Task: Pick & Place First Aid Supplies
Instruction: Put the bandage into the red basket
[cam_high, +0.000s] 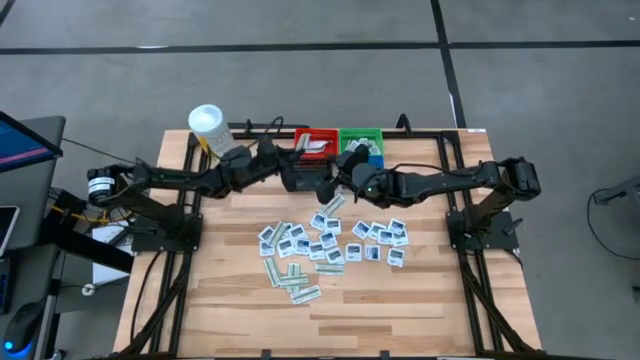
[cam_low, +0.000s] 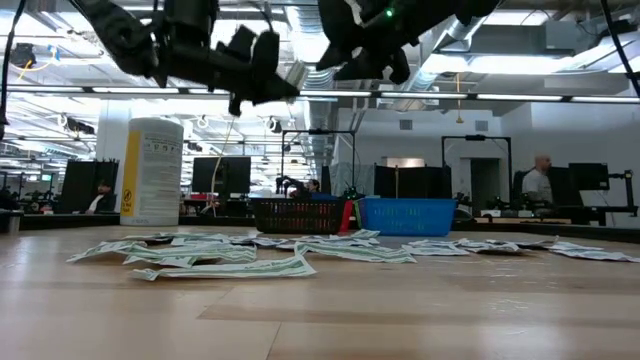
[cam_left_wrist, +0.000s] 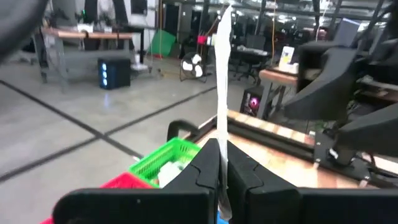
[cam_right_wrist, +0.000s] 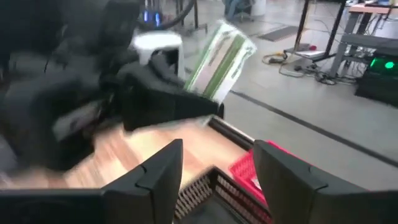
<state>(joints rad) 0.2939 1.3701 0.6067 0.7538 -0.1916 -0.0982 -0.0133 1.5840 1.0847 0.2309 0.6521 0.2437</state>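
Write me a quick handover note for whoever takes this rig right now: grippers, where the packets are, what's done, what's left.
Left gripper: shut on a green-white strip, held edge-on in the air near the bins at the table's back.
Right gripper: open, empty, facing the left gripper and the strip it holds.
Packets: most lie loose mid-table, white squares and green-white strips mixed.
Bins: red bin and green bin already hold something pale; what, I cannot tell.
Done: one strip picked up.
Left: place that strip in a bin, then clear the pile.
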